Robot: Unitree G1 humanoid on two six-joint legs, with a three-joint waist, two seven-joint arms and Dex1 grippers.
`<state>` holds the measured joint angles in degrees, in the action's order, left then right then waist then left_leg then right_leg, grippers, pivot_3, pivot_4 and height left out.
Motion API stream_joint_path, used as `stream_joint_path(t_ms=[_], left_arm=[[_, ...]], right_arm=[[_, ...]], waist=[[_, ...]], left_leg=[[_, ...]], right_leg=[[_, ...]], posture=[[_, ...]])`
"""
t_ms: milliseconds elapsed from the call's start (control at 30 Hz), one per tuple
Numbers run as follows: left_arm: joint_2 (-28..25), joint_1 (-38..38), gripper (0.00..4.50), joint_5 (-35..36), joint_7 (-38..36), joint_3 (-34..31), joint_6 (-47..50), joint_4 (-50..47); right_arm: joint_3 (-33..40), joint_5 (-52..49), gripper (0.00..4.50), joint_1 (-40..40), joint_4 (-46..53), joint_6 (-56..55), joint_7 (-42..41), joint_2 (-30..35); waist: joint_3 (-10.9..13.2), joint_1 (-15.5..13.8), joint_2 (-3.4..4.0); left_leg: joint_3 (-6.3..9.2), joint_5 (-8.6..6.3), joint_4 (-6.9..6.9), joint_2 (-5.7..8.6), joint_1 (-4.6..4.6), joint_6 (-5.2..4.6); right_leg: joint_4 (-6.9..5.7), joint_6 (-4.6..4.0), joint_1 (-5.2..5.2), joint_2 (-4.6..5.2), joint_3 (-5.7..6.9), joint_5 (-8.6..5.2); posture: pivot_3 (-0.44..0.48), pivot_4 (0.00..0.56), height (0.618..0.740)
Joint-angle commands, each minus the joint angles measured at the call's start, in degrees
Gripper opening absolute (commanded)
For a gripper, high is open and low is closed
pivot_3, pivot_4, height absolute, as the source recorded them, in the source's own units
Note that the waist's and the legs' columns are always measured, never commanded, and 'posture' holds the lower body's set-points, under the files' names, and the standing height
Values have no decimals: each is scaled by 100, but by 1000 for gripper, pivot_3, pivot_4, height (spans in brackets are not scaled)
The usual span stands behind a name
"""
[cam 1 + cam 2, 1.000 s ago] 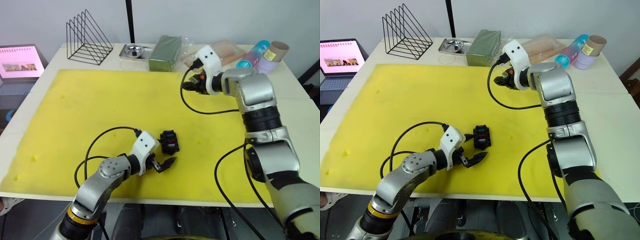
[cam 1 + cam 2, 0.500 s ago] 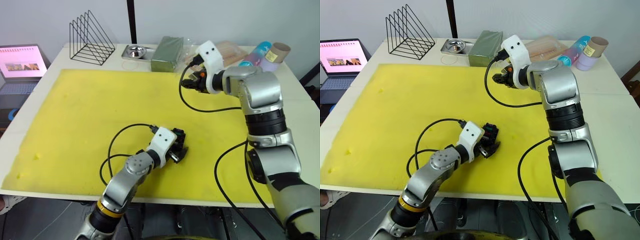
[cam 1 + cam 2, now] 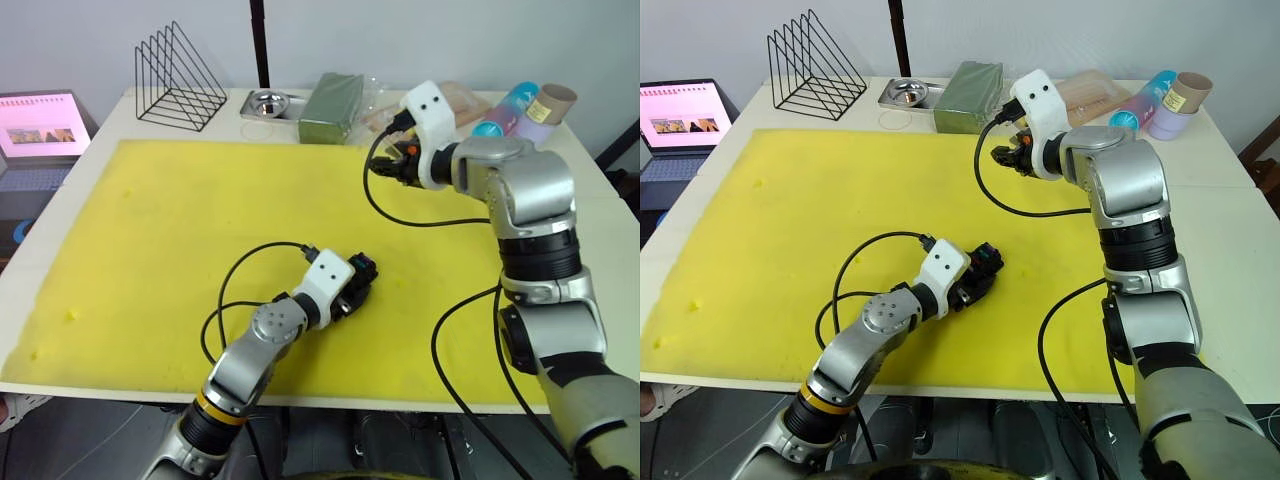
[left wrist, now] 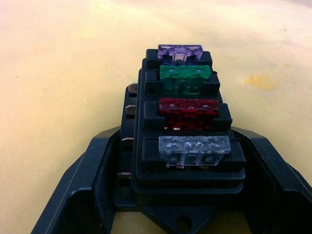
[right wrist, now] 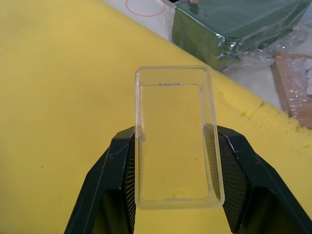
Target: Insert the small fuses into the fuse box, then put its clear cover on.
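Note:
The black fuse box sits between the fingers of my left gripper, which is shut on its sides over the front middle of the yellow mat. Its face holds the small fuses in a row: purple, green, red and grey. In the left eye view the fuse box shows tilted. My right gripper hangs above the mat's far edge, shut on the clear cover, held by its long sides with the hollow side showing.
Along the table's back stand a wire rack, a metal tray, a green packet, a plastic bag of sticks and cups. A laptop sits at the far left.
My left gripper moved right from beside the fuse box, closed on it and turned it on the mat. The right gripper kept the clear cover in about the same place.

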<state>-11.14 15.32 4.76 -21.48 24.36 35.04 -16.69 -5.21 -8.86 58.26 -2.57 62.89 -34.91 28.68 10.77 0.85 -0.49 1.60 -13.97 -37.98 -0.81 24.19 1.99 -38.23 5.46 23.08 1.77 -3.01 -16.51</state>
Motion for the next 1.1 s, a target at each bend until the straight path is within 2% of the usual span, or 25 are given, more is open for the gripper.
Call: stream_joint_path(t_ms=[33,200,367,467,700,1100], left_arm=[[-679,365,2832,359,-1302,-279,-622,419],[-1372,1129,2832,640,-3290,-190,-2180,1505],[-1481,1657,2832,690,-4443,-209,-3153,2582],[-1460,2025,2832,591,-5064,-191,-3771,3411],[-1254,2374,2832,430,-5291,-289,-4243,4249],[-1198,2328,2832,410,-5362,-418,-4261,4288]], right_arm=[[170,-274,1810,-91,847,164,-280,420],[12,-807,1810,-472,1790,406,-923,1089],[-99,-1419,1810,-670,2451,680,-1535,1611],[78,-2092,1810,-656,2692,1390,-1738,1510],[-323,-2552,1810,-870,3233,1851,-1580,1481],[-884,-2682,1810,-1082,3201,2154,-817,752]], waist=[[0,5,1],[2,8,4],[3,0,4],[4,1,3],[3,-2,3],[3,-3,3]], left_leg=[[0,0,1,-1,2,0],[-5,0,9,-4,3,0],[-7,0,9,-4,15,-1],[-7,0,7,-4,16,-1],[-3,0,7,-7,17,-1],[2,0,0,-7,19,-1]], right_leg=[[0,0,3,-3,1,0],[7,-3,9,-8,0,-1],[12,-2,17,-6,0,-1],[12,-2,17,-8,1,-1],[11,-1,18,-9,1,-1],[5,0,18,-9,3,0]], posture=[[0,150,740],[0,150,740],[0,150,740],[0,150,740],[0,150,740],[0,150,740]])
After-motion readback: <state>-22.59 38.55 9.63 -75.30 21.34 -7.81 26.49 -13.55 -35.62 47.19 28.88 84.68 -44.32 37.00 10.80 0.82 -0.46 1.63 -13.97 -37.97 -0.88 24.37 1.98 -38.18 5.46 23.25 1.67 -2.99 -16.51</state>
